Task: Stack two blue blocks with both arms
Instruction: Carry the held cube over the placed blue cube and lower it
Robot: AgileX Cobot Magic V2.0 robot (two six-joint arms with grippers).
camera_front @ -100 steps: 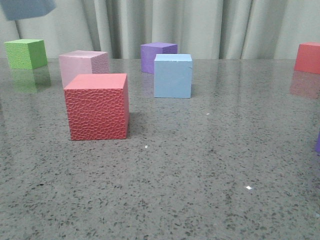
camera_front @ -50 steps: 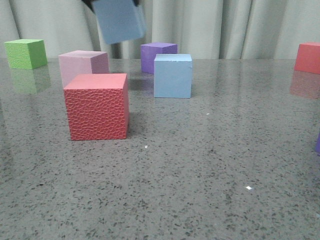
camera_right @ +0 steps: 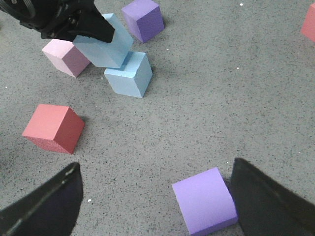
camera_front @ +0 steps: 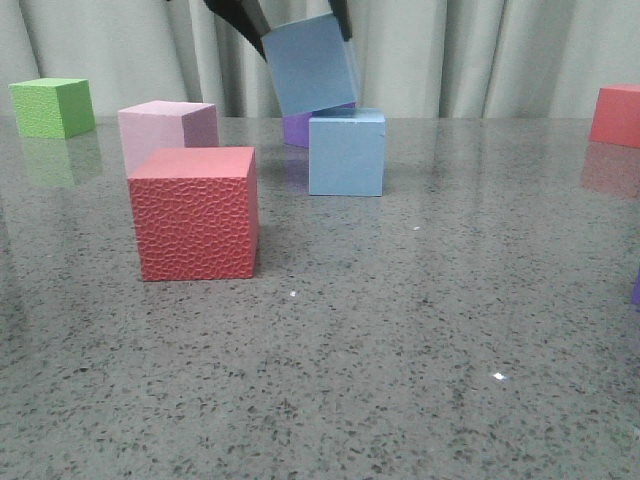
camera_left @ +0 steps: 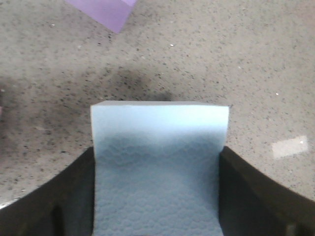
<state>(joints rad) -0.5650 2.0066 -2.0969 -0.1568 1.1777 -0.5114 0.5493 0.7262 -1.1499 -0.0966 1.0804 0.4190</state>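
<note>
My left gripper (camera_front: 295, 18) is shut on one blue block (camera_front: 312, 65), which hangs tilted over the back left of the other blue block (camera_front: 346, 152) standing on the table. The held block's low corner is at the height of the standing block's top; I cannot tell whether they touch. In the left wrist view the held blue block (camera_left: 157, 167) fills the space between the black fingers (camera_left: 59, 201). The right wrist view shows the left gripper (camera_right: 98, 37) with the held blue block (camera_right: 106, 46) over the standing blue block (camera_right: 129, 74). My right gripper (camera_right: 155, 201) is open above the table.
A red textured cube (camera_front: 195, 212) stands front left, with a pink cube (camera_front: 165, 130) behind it and a green cube (camera_front: 52, 107) far left. A purple cube (camera_front: 297, 129) sits behind the blue blocks. Another red cube (camera_front: 615, 115) is far right. A second purple cube (camera_right: 204, 200) lies by my right finger.
The left gripper has carried the blue block from the upper left rightward and down, to just over the standing blue block. Nothing else has moved.
</note>
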